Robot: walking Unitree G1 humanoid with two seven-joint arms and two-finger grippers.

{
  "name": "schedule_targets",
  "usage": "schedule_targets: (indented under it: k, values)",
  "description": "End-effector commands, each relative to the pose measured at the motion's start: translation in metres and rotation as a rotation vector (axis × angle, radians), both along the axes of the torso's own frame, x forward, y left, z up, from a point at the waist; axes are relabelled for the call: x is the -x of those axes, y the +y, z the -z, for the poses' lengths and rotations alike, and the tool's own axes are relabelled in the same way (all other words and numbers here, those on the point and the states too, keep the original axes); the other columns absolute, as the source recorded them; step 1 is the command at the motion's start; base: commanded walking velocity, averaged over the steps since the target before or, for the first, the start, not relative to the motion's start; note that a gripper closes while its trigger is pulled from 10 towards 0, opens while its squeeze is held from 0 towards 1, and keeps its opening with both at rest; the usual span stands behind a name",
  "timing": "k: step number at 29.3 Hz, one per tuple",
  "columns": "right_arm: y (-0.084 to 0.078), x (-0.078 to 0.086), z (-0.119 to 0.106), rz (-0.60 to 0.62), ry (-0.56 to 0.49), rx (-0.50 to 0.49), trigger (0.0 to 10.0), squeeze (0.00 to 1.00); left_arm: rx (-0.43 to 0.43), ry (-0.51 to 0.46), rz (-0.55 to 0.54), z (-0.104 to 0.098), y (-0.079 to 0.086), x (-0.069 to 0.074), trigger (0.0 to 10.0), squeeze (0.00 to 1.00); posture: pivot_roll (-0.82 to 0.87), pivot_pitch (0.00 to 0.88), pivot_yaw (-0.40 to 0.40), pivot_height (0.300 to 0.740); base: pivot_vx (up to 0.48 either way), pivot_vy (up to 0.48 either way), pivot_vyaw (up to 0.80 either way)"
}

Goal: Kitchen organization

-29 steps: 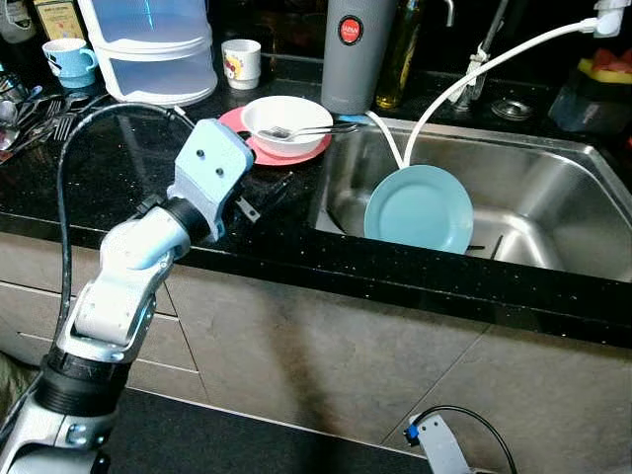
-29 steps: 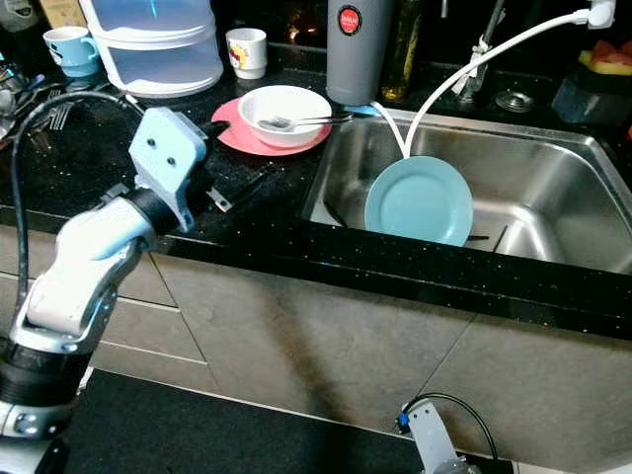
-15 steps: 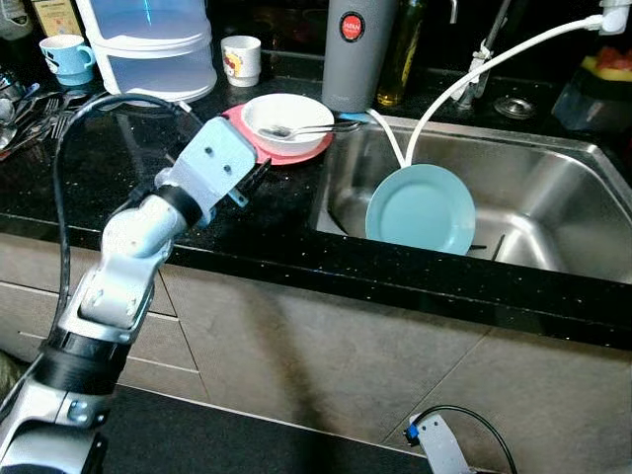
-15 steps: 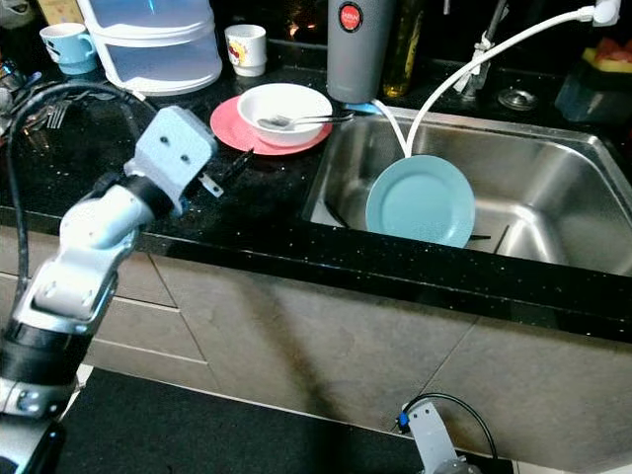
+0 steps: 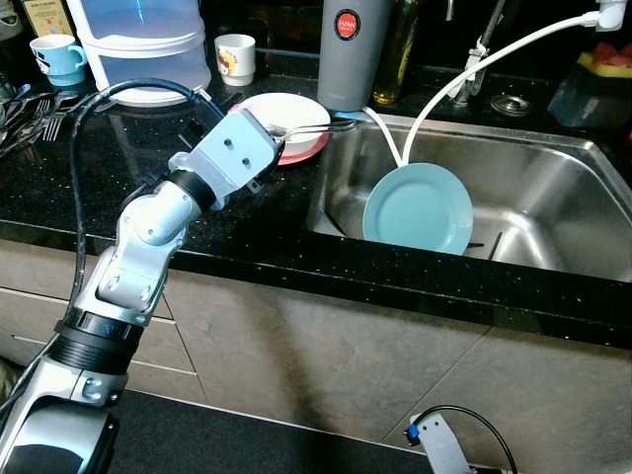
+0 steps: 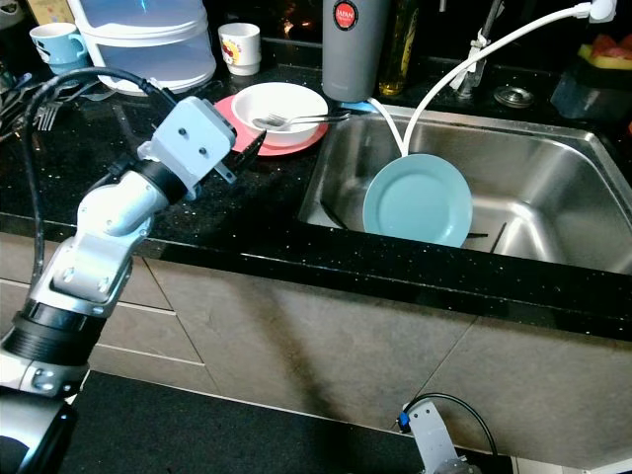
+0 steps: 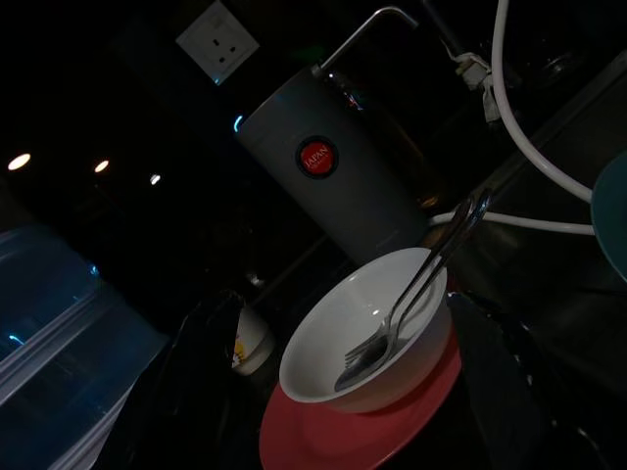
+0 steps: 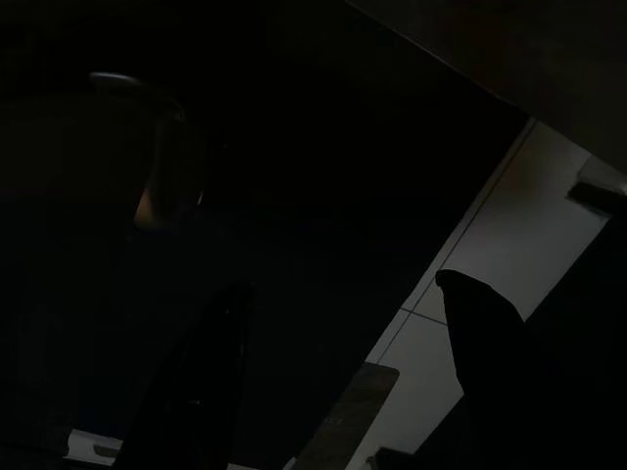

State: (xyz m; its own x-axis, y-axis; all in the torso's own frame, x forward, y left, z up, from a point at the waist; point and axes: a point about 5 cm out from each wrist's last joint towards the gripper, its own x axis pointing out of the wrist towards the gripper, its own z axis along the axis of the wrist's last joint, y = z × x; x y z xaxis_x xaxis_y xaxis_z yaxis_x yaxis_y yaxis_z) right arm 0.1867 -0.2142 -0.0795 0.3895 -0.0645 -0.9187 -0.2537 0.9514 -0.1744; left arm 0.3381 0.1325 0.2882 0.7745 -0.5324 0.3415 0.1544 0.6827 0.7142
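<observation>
Your left gripper (image 7: 338, 392), fingers apart, hovers just short of the white bowl (image 5: 284, 111) on the red plate (image 5: 301, 150), upper middle of the worktop (image 5: 89, 188). The fork (image 5: 308, 128) lies across the bowl, handle toward the sink (image 5: 553, 158). The right gripper's (image 8: 333, 382) fingers are apart too.

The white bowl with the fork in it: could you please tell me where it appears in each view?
Left eye view: white bowl upper centre-left, on the pink plate.
Right eye view: upper centre-left, left of the sink.
Left wrist view: lower centre.
Right wrist view: too dark to tell.
Shared landmark: grey flask with red badge, just behind it.
</observation>
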Motion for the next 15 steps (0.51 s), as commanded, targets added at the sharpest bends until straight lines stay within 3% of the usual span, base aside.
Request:
schedule_targets:
  k: [1, 5, 9, 12, 15]
  values:
    - [-0.001, 0.005, 0.002, 0.025, 0.008, -0.007, 10.0, 0.00, -0.026, 0.015, 0.026, 0.005, -0.005, -0.002, 10.0, 0.00, -0.02, 0.092, -0.014, 0.740, 0.000, 0.000, 0.00]
    - [0.000, 0.004, 0.002, 0.023, 0.008, -0.007, 10.0, 0.00, -0.026, 0.060, 0.049, 0.009, -0.005, -0.002, 10.0, 0.00, -0.01, 0.090, -0.015, 0.740, 0.000, 0.000, 0.00]
    - [0.001, 0.002, 0.001, 0.026, 0.001, -0.011, 10.0, 0.00, -0.024, 0.117, 0.127, 0.000, -0.006, -0.004, 10.0, 0.00, 0.00, 0.074, -0.010, 0.740, 0.000, 0.000, 0.00]
    - [0.001, 0.002, 0.001, 0.018, 0.002, -0.014, 10.0, 0.00, -0.070, 0.129, 0.132, -0.003, -0.003, -0.002, 10.0, 0.00, 0.00, 0.084, -0.017, 0.740, 0.000, 0.000, 0.00]
    - [0.000, 0.003, 0.002, 0.021, 0.005, -0.012, 10.0, 0.00, -0.109, 0.175, 0.158, 0.007, -0.004, 0.004, 10.0, 0.00, -0.01, 0.085, -0.016, 0.740, 0.000, 0.000, 0.00]
